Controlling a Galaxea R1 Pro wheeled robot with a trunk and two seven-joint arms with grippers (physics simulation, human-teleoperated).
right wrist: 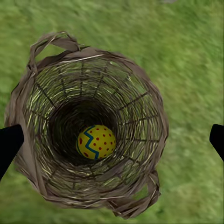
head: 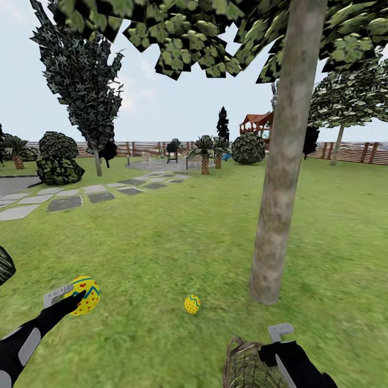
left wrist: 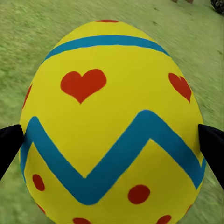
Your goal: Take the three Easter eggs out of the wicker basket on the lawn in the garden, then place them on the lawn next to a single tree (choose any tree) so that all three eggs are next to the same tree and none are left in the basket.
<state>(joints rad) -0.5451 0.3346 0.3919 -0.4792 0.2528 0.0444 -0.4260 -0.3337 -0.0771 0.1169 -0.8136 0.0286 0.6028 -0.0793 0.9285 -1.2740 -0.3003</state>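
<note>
- One yellow Easter egg with red hearts and a blue zigzag (left wrist: 112,121) sits between the jaws of the left gripper (head: 75,295), a dark fingertip pressing each side; in the head view the held egg (head: 83,295) hangs low over the lawn (head: 178,237), to the left of the trunk.
- A second egg (head: 192,304) already lies on the grass near the foot of the tree (head: 283,161), a little apart from the trunk.
- The third egg (right wrist: 96,141) rests at the bottom of the wicker basket (right wrist: 140,116), seen from straight above in the right wrist view.
- The right gripper (head: 283,337) hovers over the basket (head: 248,369) with its jaws spread wide, a dark fingertip at either edge of the wrist view, holding nothing.
- The step in hand looks like setting the held egg down by this tree. It would go best carried toward the trunk, close to the egg on the grass, and lowered until it nearly touches before the jaws part, since a round egg may roll if dropped.
- Farther off lie grey paving slabs (head: 64,203), bushes and a wooden fence (head: 350,152).
</note>
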